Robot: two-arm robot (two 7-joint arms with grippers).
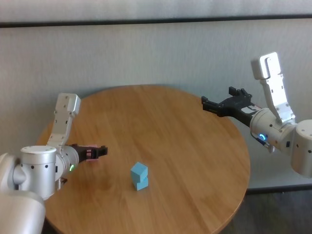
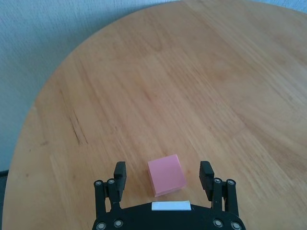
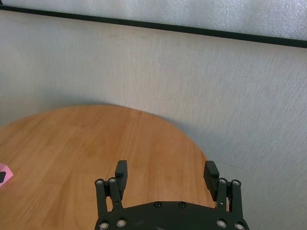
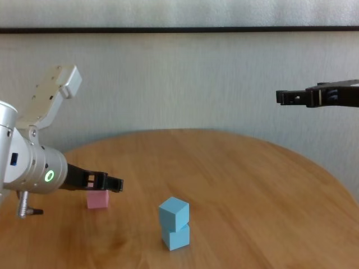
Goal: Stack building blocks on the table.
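Two of the three blocks were found already stacked: one blue block (image 1: 139,170) sat on the other blue block (image 1: 142,184), turned slightly out of line with it, just past the table's (image 1: 195,146) centre toward 6 o'clock in the head view. The pink block (image 2: 166,174) was left unstacked, resting flat on the wood toward 9 o'clock, well apart from the pair. The left gripper (image 2: 163,175) was held low over the table with its jaws spread wide, one finger on each side of the pink block and a clear gap on both sides, so nothing was gripped yet. The right gripper (image 1: 210,104) was kept raised near the table's edge at about 2 o'clock, parked, its jaws likewise apart and empty. The task was judged roughly two-thirds done. What remained, by the look of things, was the closing of the left jaws on the pink block, its lift and carry to the blue pair, and its placing on top. The skewed upper block was judged a risk to a steady third tier.
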